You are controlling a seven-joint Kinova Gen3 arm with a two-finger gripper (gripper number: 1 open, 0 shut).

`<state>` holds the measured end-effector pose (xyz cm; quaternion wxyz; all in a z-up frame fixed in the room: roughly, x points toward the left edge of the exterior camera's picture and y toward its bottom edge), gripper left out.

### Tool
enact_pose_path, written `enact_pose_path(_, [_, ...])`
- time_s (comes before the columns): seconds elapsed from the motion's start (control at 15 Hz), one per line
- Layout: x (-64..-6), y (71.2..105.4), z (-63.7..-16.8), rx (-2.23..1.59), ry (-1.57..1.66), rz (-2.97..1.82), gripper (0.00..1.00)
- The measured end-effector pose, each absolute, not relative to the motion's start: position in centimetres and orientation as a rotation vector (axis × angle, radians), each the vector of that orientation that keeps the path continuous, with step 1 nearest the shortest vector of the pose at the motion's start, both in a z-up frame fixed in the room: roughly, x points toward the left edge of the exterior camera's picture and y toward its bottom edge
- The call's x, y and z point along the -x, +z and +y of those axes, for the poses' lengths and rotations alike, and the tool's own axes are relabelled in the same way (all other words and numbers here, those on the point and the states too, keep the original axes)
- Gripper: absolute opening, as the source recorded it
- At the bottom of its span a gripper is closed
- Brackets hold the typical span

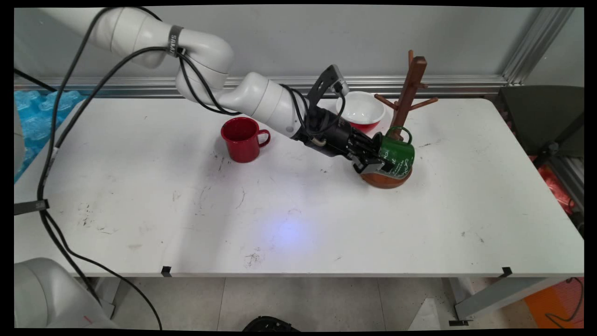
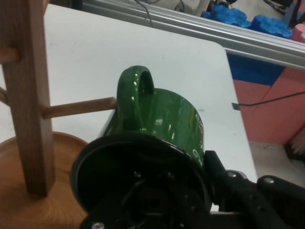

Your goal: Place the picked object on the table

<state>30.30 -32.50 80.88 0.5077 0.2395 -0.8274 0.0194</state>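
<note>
My gripper (image 1: 376, 161) is shut on the rim of a green mug (image 1: 398, 156), one finger inside it and one outside. The mug is tipped on its side, just above the round base (image 1: 389, 180) of a wooden mug tree (image 1: 411, 86). In the hand view the green mug (image 2: 164, 117) fills the middle, its handle (image 2: 137, 88) pointing up. The tip of a low peg (image 2: 78, 108) meets the handle's left side; whether it passes through the loop I cannot tell. The tree's post (image 2: 28, 95) stands at the left, and my gripper (image 2: 193, 193) shows at the bottom.
A red mug (image 1: 241, 139) stands upright to the left of the arm. A white bowl with a red outside (image 1: 360, 108) sits behind the gripper, close to the tree. Blue packing material (image 1: 35, 112) lies off the table's left end, and a dark chair (image 1: 543, 119) stands at the right end.
</note>
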Motion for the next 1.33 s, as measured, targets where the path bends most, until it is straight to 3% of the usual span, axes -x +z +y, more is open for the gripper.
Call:
enact_pose_path(0.67, [-31.1, 84.2, -29.5, -0.577, 0.026, -2.055, 0.00])
enact_pose_path(1.33, [-36.5, 86.5, -27.3, -0.609, 0.074, -2.231, 0.00])
